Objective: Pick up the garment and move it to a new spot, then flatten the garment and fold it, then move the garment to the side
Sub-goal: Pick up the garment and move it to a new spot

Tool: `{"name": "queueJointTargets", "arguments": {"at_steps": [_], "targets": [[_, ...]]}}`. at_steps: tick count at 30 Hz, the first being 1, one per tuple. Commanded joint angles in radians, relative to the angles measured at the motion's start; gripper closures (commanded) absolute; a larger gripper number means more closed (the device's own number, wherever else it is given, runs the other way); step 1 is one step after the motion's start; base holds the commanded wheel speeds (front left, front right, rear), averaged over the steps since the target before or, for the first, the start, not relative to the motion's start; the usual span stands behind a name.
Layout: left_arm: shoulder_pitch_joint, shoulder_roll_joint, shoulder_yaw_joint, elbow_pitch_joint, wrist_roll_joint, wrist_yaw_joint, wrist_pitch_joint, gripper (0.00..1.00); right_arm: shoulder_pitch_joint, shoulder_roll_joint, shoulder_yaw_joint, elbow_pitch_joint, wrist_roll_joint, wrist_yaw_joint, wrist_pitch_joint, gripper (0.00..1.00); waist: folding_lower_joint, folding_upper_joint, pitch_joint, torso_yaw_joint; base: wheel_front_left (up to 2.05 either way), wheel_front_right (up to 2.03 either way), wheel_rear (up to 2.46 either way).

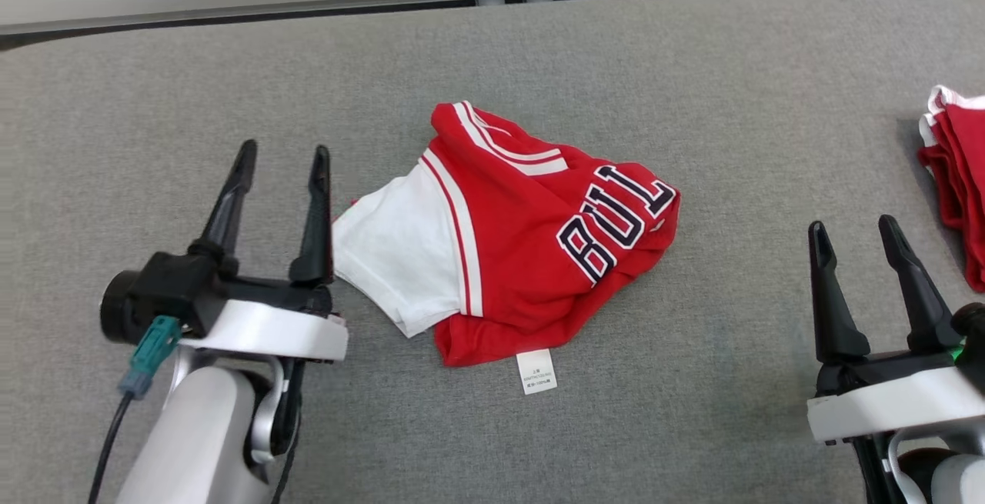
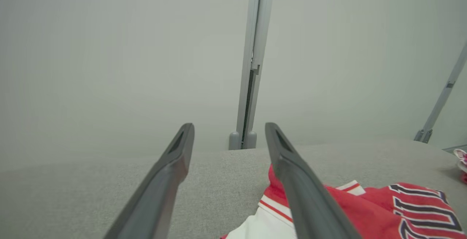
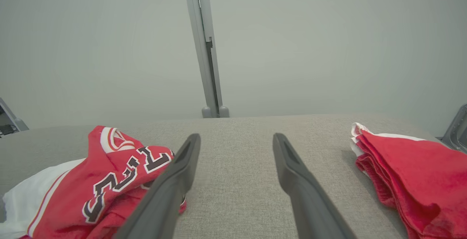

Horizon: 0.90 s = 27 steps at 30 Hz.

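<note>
A grey cloth-covered table [image 1: 692, 65] stretches out before a pale wall, and at one end sits a stack of red clothes [image 1: 958, 173], which I take my bearings from. The garment [image 1: 523, 242], a red and white jersey, lies crumpled well apart from that stack, on the robot's left of it. Its white sleeve [image 1: 392, 246] is turned away from the stack and a care label [image 1: 536, 371] pokes from its hem. The left gripper [image 1: 285, 154] hovers just beside the sleeve, on the garment's far side from the stack, fingers spread and holding nothing. The right gripper [image 1: 850, 225] sits between garment and stack, nearer the stack, likewise spread and empty. Flattening looks to be the job now. To my eye each gripper should pinch a single layer at an opposite outer edge, draw apart evenly, and keep clear of the stack.
</note>
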Motion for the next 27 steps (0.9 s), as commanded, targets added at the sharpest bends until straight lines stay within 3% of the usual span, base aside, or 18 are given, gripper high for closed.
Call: {"name": "queueJointTargets", "arguments": {"at_steps": [1,8,19,27], "targets": [[0.035,0.015,0.028,-0.014,-0.001,0.01,-0.004,0.0,0.016,-0.01,0.003,-0.004,-0.006,0.0,0.011,0.0,0.0,0.0,-0.035,0.033,0.0,0.0,0.0],[0.126,0.054,0.076,-0.022,0.006,-0.006,-0.004,0.0,0.047,-0.024,0.004,-0.006,-0.003,0.0,0.031,0.0,0.0,0.0,-0.079,0.055,0.0,0.0,0.0],[0.24,0.08,0.045,-0.019,0.015,-0.025,0.012,0.0,0.122,-0.045,0.012,0.004,-0.007,0.0,0.064,0.0,0.0,0.0,-0.18,0.051,0.0,0.0,0.0],[0.272,0.082,0.023,-0.036,0.016,-0.016,0.035,0.0,0.165,-0.032,0.003,-0.012,-0.011,0.0,0.083,0.0,0.0,0.0,-0.212,0.057,0.0,0.0,0.0]]}}
